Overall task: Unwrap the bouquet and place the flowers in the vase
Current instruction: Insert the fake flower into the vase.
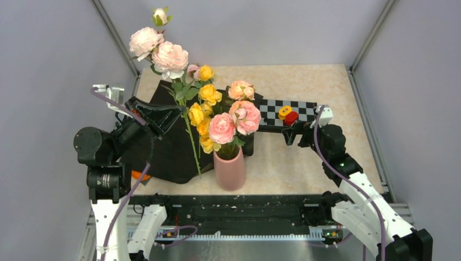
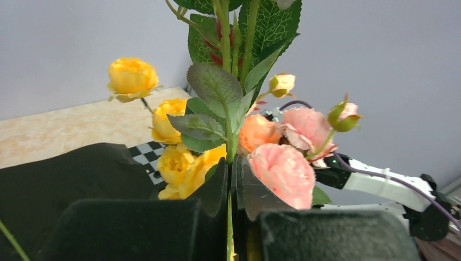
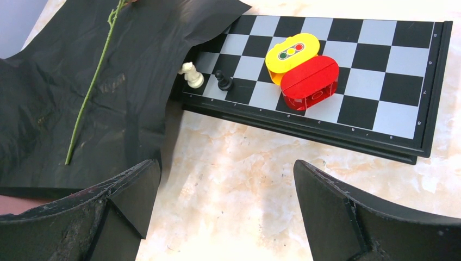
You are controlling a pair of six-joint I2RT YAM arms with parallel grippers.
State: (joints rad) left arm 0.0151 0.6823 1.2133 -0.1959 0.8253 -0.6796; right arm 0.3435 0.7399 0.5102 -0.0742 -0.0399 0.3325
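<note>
The pink vase (image 1: 230,173) stands near the table's front edge and holds several pink, peach and yellow flowers (image 1: 232,120). My left gripper (image 1: 175,112) is shut on the green stem (image 2: 232,142) of a tall spray of pink roses (image 1: 169,55), held up left of the vase. The stem's lower end (image 3: 89,92) hangs in front of the bouquet's black wrapping paper (image 1: 169,149), which lies spread open on the table. In the left wrist view my left gripper (image 2: 232,167) pinches that stem. My right gripper (image 1: 289,134) (image 3: 227,169) hovers open over bare table, right of the vase.
A chessboard (image 1: 302,109) (image 3: 380,81) lies behind the right gripper, bearing a yellow block (image 3: 292,50), a red block (image 3: 310,81) and two small chess pieces (image 3: 191,75). Grey walls enclose the table on three sides.
</note>
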